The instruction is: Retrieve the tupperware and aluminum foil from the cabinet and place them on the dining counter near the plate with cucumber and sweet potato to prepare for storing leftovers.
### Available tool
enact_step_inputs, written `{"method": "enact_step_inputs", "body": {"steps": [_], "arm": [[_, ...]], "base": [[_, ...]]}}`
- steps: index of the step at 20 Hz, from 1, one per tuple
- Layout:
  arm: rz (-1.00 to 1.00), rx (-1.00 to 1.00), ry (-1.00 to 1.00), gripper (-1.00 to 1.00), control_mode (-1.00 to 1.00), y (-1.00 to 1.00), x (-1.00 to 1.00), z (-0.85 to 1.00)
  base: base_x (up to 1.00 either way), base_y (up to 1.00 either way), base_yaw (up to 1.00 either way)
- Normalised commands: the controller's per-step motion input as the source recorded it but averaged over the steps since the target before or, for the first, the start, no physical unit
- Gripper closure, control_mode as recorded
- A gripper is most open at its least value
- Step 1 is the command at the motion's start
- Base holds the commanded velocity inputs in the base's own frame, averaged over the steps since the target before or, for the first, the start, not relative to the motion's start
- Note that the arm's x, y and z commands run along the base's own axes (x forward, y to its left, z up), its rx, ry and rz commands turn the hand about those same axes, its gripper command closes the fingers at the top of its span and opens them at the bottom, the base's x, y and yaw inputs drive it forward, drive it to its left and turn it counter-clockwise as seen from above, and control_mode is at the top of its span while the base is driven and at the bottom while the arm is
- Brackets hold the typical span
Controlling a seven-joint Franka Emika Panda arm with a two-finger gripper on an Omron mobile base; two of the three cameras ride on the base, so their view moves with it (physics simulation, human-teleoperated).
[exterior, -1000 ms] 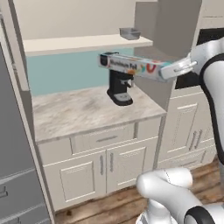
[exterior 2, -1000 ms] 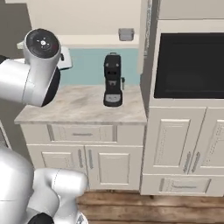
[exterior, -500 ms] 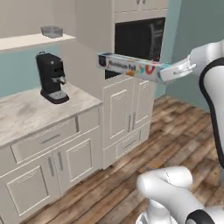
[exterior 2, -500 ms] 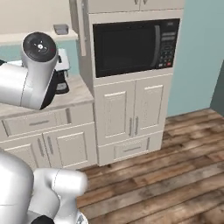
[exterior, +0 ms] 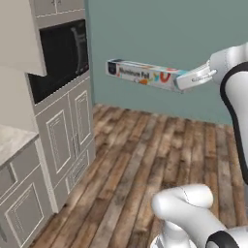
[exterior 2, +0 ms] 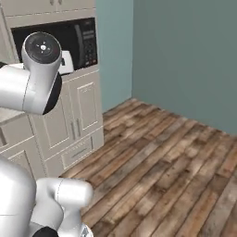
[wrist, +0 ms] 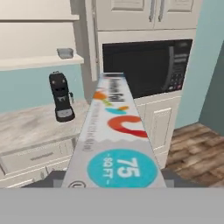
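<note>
Swung rightward, base faces floor; hand (exterior: 185,80) apparently grips one aluminum foil (exterior: 145,74).

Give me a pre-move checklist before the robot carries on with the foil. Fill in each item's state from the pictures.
1. The aluminum foil is held at its teal end by the tool, roughly level: ok.
2. The box's dark far end has open air around it in the left base view: ok.
3. The wooden floor ahead is bare: ok.
4. The dining counter and the plate are in sight as a goal: not ok.
5. The tupperware is off the cabinet shelf: not ok, it sits there.
6. Finger contact on the box: ok, the gripper holds the carton up.
</note>
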Motion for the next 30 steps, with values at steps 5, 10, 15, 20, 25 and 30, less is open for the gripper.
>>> {"method": "enact_step_inputs", "body": {"steps": [5,10,15,20,25,30], "arm": [[0.00,0.00,0.00,1.00,1.00,0.00,0.00,0.00],[0.00,0.00,0.00,1.00,1.00,0.00,0.00,0.00],[0.00,0.00,0.00,1.00,1.00,0.00,0.00,0.00],[0.00,0.00,0.00,1.00,1.00,0.00,0.00,0.00],[0.00,0.00,0.00,1.00,1.00,0.00,0.00,0.00],[0.00,0.00,0.00,1.00,1.00,0.00,0.00,0.00]], "base": [[-0.53,0.00,-0.75],[-0.38,0.00,-0.72],[-0.11,0.04,-0.72],[0.00,0.35,-0.71],[0.00,0.68,-0.65],[0.11,0.97,-0.51]]}}
